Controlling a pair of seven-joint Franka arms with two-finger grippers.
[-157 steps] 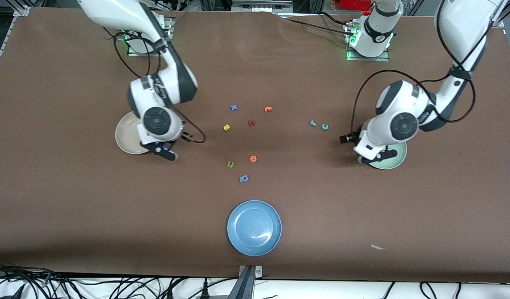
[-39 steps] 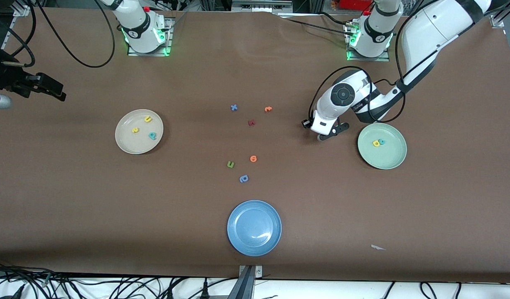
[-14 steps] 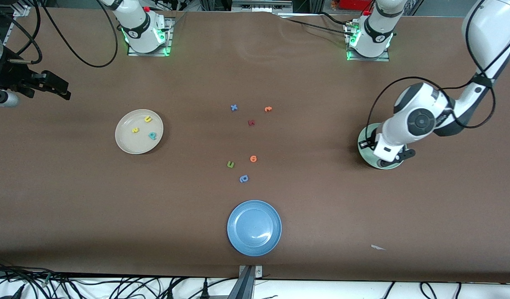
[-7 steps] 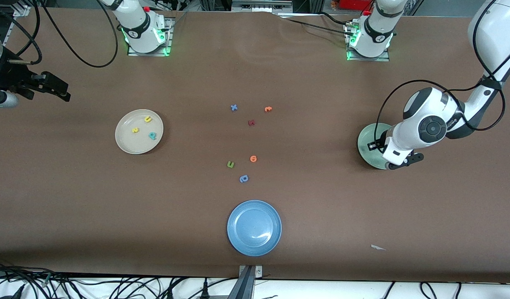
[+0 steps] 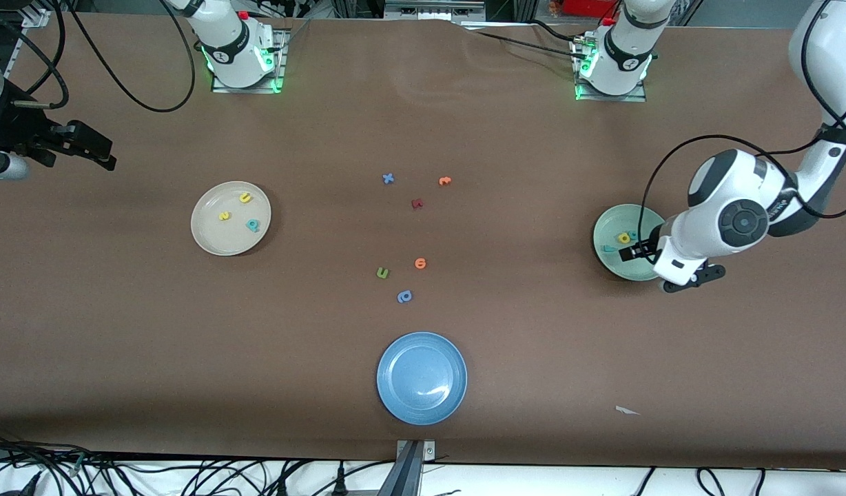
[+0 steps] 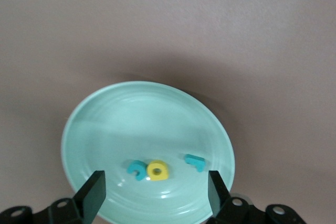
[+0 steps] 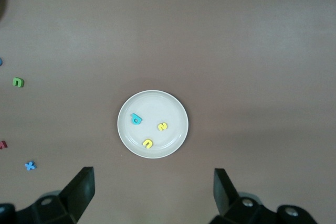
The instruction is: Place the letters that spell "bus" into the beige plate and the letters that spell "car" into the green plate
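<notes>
"car" letters [image 6: 157, 170] in one plate [image 6: 105, 124] — "bus" letters [image 5: 238, 211] in another [image 5: 206, 238]

Even overhead light is falling across the brown table [image 5: 120, 344], leaving it moderately bright. A soft shadow is pooling beside the green plate [image 6: 105, 114]. A small glare spot is showing on the blue plate [image 5: 395, 358]. Focus is holding sharp throughout.

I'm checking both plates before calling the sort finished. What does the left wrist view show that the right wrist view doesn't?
Only the left wrist view shows the green plate holding the teal "c", yellow "a" and teal "r". Only the right wrist view shows the beige plate with the teal "b", yellow "s" and yellow "u", plus stray letters. Both show open jaws above brown table.
</notes>
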